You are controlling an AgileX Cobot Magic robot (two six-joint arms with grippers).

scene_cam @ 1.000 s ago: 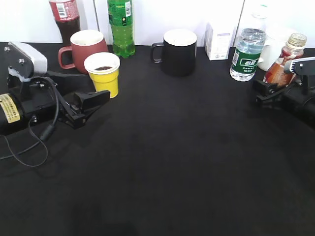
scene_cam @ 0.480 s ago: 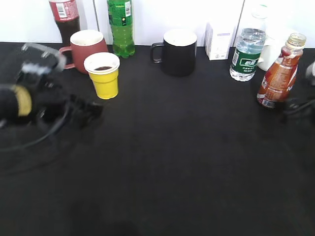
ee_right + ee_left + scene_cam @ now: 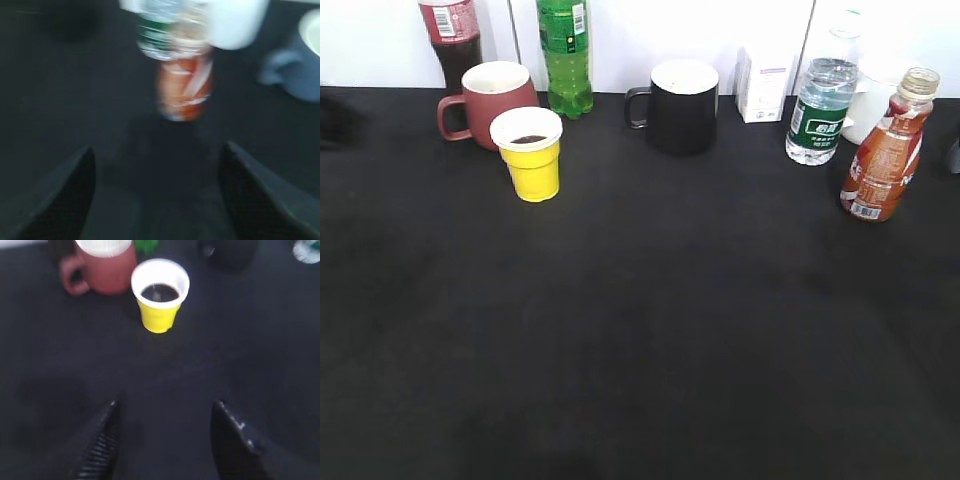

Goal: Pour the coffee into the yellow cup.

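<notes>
While both sets of fingers stand spread and hold nothing, the task's things rest apart from them on the black tabletop (image 3: 650,330). In the left wrist view, the left fingers (image 3: 102,442) frame bare cloth, and the yellow cup (image 3: 159,294) stands upright well ahead of them, roughly on the line between the two tips. Dark brown liquid lies in its white bottom. Just beyond the cup and to its left sits the maroon mug (image 3: 102,267), close beside it; whether they touch cannot be told.

In the right wrist view, which is blurred, the right fingers (image 3: 62,200) are wide apart, and the coffee bottle (image 3: 184,87) stands upright ahead of them, between the tips but clear of both. A green-labelled water bottle (image 3: 160,30) rises just behind it, and a grey-blue mug (image 3: 300,65) sits off beyond the right tip.

From the exterior view, no fingers show. The coffee bottle (image 3: 886,150) stands at the far right with no cap on, the yellow cup (image 3: 529,153) far to the left, and a black mug (image 3: 680,105) between them near the back wall.
</notes>
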